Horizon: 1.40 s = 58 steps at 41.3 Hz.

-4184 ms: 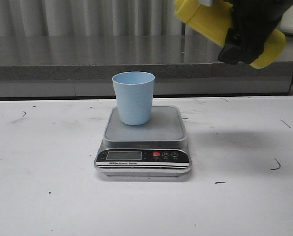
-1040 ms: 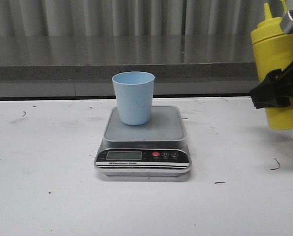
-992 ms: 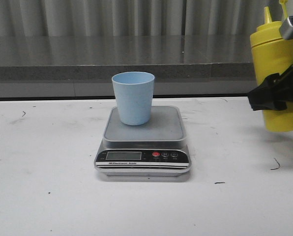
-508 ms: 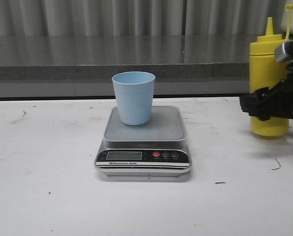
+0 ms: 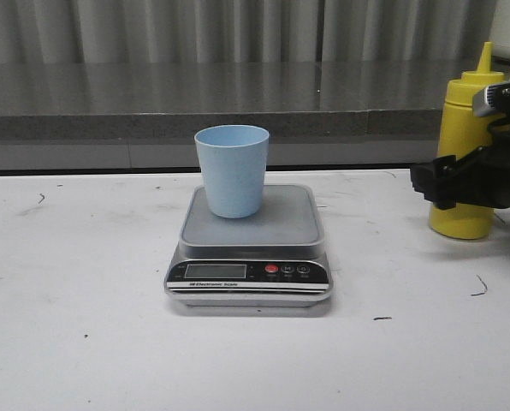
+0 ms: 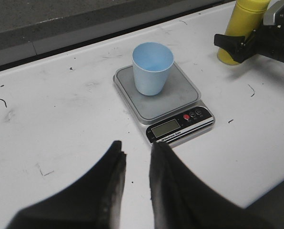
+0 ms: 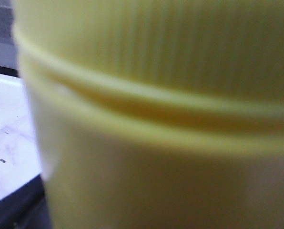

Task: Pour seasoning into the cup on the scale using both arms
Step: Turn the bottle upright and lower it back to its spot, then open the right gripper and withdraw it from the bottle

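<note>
The light blue cup [image 5: 232, 171] stands upright on the scale [image 5: 281, 224] at the table's middle; the left wrist view shows the cup [image 6: 152, 69] on the grey platform of the scale [image 6: 180, 95]. The yellow seasoning bottle [image 5: 463, 120] stands upright at the far right, its base on or just above the table. My right gripper [image 5: 456, 184] is opening round its lower body, and yellow plastic fills the right wrist view [image 7: 156, 143]. My left gripper [image 6: 137, 145] hovers above the table in front of the scale, its fingers a narrow gap apart and holding nothing.
A dark grey ledge [image 5: 152, 120] runs along the back of the white table [image 5: 84, 300]. The scale's black front panel with a red button [image 5: 271, 269] faces me.
The seasoning bottle went from tilted high above the scale's right side to upright, then came down at the far right in my right gripper. The cup and scale stayed put.
</note>
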Each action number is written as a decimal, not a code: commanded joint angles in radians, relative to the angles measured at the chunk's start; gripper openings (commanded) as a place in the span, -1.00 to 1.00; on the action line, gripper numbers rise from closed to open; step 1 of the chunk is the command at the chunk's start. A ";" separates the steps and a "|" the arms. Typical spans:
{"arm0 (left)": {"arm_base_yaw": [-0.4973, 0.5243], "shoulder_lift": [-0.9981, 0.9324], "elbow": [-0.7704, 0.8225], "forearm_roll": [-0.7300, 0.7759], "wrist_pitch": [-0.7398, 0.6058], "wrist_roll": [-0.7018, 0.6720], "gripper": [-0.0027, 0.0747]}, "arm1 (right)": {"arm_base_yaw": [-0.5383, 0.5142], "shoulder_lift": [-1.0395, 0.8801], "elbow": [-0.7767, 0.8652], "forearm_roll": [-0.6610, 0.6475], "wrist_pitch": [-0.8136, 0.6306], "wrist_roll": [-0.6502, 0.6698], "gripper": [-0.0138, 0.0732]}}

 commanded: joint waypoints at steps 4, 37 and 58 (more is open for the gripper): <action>-0.007 -0.003 -0.026 -0.009 -0.074 -0.001 -0.58 | -0.005 -0.050 0.010 0.009 -0.139 0.011 0.82; -0.007 -0.003 -0.026 -0.009 -0.074 -0.001 -0.58 | 0.003 -0.681 0.343 -0.181 0.678 0.403 0.63; -0.007 -0.003 -0.026 -0.011 -0.074 -0.001 -0.58 | 0.375 -1.217 0.159 -0.435 1.579 0.700 0.63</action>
